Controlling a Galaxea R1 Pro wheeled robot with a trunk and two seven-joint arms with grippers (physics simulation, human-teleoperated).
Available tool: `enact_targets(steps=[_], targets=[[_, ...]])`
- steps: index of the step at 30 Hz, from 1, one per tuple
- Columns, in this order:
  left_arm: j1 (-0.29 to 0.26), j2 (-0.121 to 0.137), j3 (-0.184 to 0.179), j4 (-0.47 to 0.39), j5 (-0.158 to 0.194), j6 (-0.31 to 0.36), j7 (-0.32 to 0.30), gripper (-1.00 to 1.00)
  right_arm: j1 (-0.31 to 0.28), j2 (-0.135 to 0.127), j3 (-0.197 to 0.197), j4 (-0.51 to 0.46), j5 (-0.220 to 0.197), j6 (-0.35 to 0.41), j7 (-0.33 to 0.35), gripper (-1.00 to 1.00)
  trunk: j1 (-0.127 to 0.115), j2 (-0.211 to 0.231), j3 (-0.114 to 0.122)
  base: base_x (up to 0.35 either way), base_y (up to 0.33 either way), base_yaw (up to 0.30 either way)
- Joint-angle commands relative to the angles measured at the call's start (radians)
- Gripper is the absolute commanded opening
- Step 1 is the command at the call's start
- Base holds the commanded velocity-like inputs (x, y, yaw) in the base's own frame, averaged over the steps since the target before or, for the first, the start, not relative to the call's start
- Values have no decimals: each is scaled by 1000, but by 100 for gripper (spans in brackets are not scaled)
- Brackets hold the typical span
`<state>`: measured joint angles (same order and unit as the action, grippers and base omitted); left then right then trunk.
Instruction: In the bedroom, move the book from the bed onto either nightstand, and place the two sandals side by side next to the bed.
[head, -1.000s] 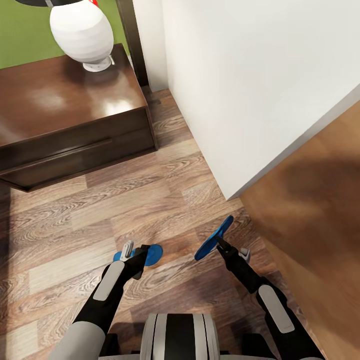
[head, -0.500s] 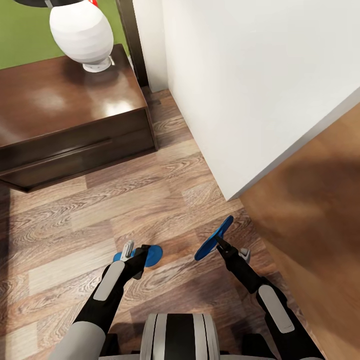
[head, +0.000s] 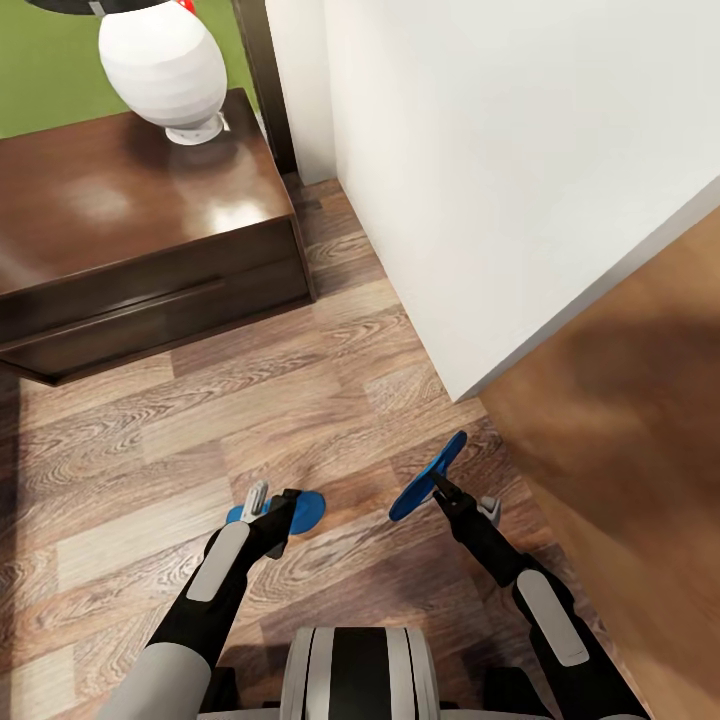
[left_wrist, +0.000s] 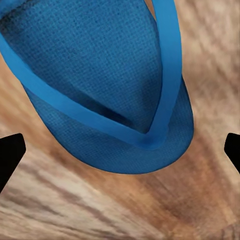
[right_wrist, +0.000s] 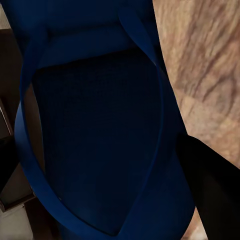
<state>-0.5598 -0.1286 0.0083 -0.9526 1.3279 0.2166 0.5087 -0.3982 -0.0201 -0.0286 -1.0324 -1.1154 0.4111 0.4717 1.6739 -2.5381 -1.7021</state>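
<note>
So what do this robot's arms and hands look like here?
Both arms are black with light grey shell panels along the forearms. The left hand and right hand are slim and black with pale grey parts beside them. Black fingertips show in the left wrist view.

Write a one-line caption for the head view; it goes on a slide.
Right gripper holds one blue sandal tilted above the wood floor; left gripper hovers over the other.

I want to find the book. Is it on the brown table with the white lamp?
No, the nightstand top holds just the white lamp on its glossy brown wood; no book lies on the part in view.
</note>
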Motion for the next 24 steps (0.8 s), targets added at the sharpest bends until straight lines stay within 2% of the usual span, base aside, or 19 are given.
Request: enact_targets(steps=[1,9,24], targets=[[0,0,1,-2,5,3,6,100,0,0,-1,0,-9,9,1,-100,0,0,0,39,0,0],[0,1,1,-2,5,4,5,100,-1,0,-1,0,-9,9,1,-100,0,0,0,127,18,0],[0,1,2,-2,5,4,6,100,-1,0,-2,0,-9,9,1,-100,0,0,0,8,1,0]])
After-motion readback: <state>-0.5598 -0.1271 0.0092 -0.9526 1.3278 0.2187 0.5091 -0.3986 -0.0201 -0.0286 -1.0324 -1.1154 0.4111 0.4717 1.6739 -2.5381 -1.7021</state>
